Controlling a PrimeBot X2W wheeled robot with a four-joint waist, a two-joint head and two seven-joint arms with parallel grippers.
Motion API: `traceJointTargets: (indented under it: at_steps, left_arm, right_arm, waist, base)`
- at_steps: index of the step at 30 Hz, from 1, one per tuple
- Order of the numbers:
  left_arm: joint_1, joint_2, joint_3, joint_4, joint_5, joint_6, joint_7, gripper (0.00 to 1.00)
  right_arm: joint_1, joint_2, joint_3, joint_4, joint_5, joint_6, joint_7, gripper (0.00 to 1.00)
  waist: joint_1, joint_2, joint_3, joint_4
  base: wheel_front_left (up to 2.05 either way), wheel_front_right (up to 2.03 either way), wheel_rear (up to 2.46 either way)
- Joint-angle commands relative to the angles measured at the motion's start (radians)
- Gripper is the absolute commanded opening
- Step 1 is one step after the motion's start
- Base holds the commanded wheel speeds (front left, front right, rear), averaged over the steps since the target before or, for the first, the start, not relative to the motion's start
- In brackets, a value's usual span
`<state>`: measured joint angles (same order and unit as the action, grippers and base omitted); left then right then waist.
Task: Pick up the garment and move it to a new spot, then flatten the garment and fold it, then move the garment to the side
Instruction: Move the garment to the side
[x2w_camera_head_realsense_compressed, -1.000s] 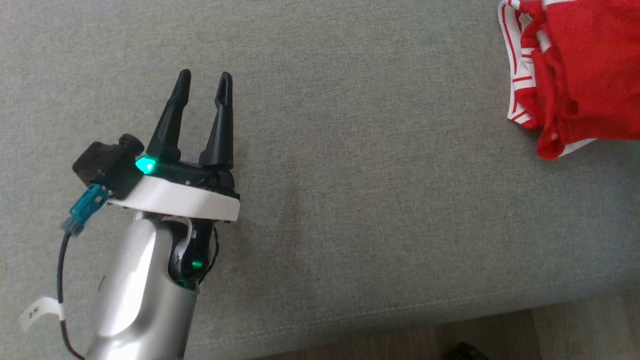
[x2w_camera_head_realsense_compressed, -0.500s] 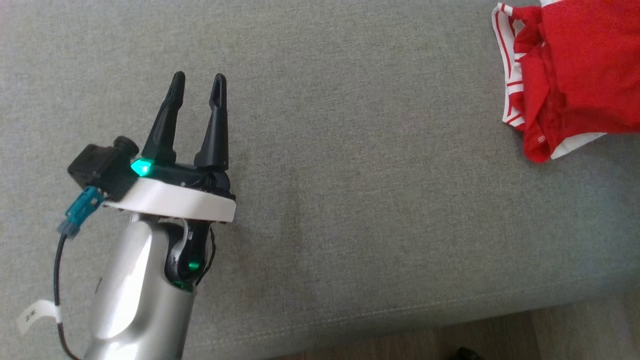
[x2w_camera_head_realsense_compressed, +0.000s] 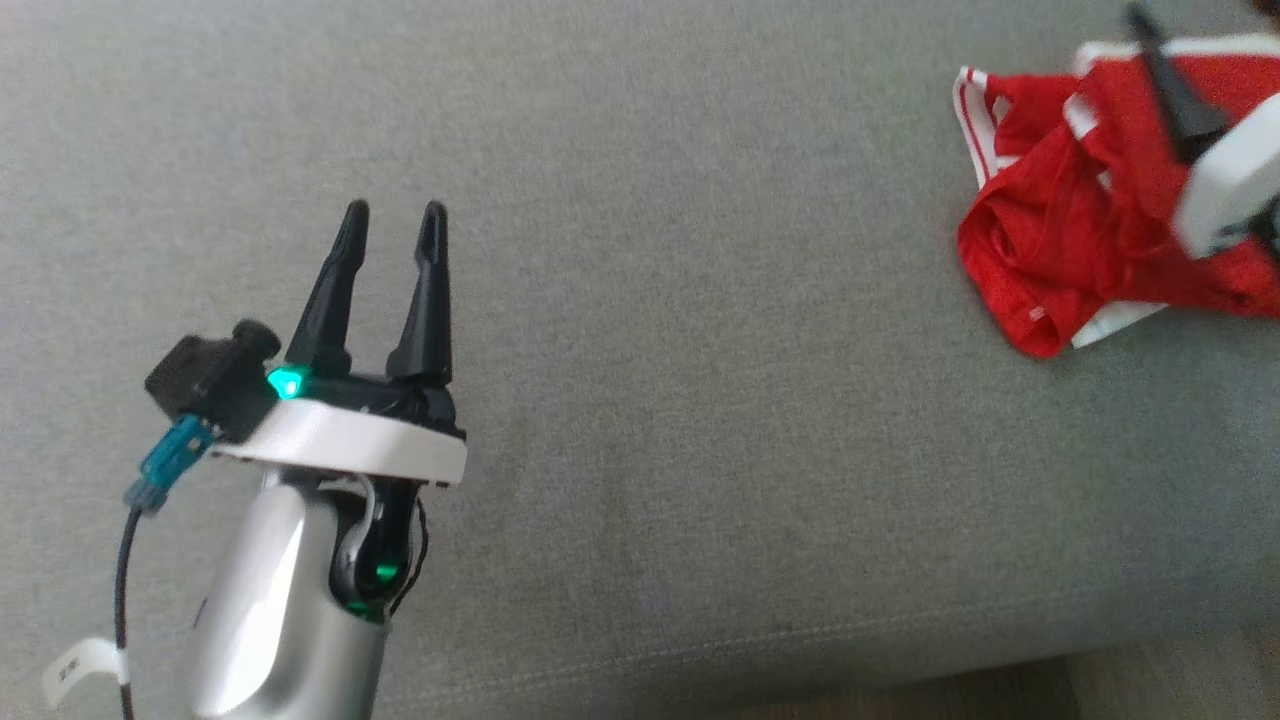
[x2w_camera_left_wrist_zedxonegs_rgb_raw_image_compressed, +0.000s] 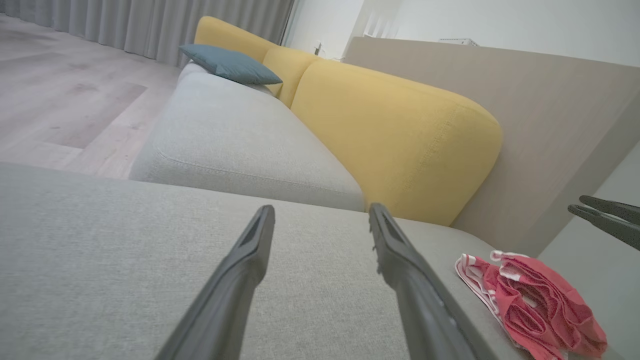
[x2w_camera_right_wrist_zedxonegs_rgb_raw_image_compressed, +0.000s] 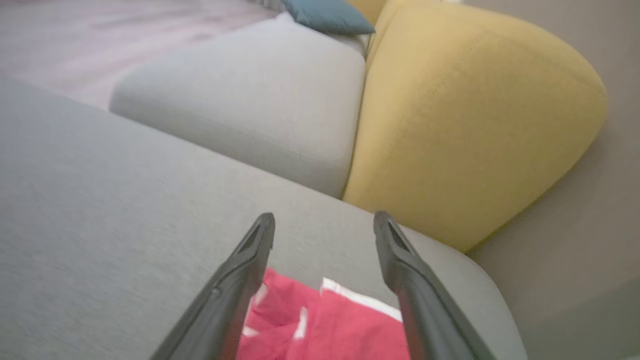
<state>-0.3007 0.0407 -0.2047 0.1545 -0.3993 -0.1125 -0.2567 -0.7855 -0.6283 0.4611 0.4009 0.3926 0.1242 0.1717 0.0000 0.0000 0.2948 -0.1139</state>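
Right tool (x2w_camera_right_wrist_zedxonegs_rgb_raw_image_compressed: 324, 216) arrived above garment (x2w_camera_head_realsense_compressed: 1050, 250), jaws apart | crumpled red, white trim | left tool (x2w_camera_head_realsense_compressed: 395, 212) spread

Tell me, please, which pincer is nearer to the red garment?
Right. The right pincer hovers open above the red garment, not touching it; the left pincer, also open, is far off to its left over the grey cushion.
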Motion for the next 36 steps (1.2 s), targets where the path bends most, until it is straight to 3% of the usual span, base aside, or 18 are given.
traceJointTargets:
  at_steps: [1,16,19,23,36]
  left_arm:
    - [-0.009,0.009,0.040,-0.039,-0.006,0.007,-0.005,1.00]
    - [0.110,0.009,0.060,-0.035,0.011,0.027,-0.005,1.00]
    - [0.152,0.009,0.057,-0.038,0.022,0.034,-0.005,1.00]
    - [0.189,0.009,0.052,-0.041,0.014,0.043,-0.005,1.00]
    - [0.226,0.009,0.066,-0.058,0.046,0.060,-0.005,1.00]
  right_arm:
    - [0.018,0.006,-0.022,-0.039,-0.005,0.007,-0.018,1.00]
    - [0.379,0.496,-0.255,-0.125,-0.150,0.007,-0.318,1.00]
    - [0.480,0.560,-0.294,-0.142,-0.195,0.007,-0.383,1.00]
    - [0.560,0.576,-0.298,-0.160,-0.238,0.007,-0.414,1.00]
    - [0.644,0.578,-0.283,-0.174,-0.192,0.007,-0.433,1.00]
  waist:
    - [0.0000,0.0000,-0.031,0.008]
    - [0.0000,0.0000,-0.210,0.060]
    - [0.0000,0.0000,-0.242,0.067]
    - [0.0000,0.0000,-0.259,0.068]
    - [0.0000,0.0000,-0.271,0.065]
  base:
    - [0.00,0.00,0.00]
    - [0.00,0.00,0.00]
    - [0.00,0.00,0.00]
    - [0.00,0.00,0.00]
    - [0.00,0.00,0.00]
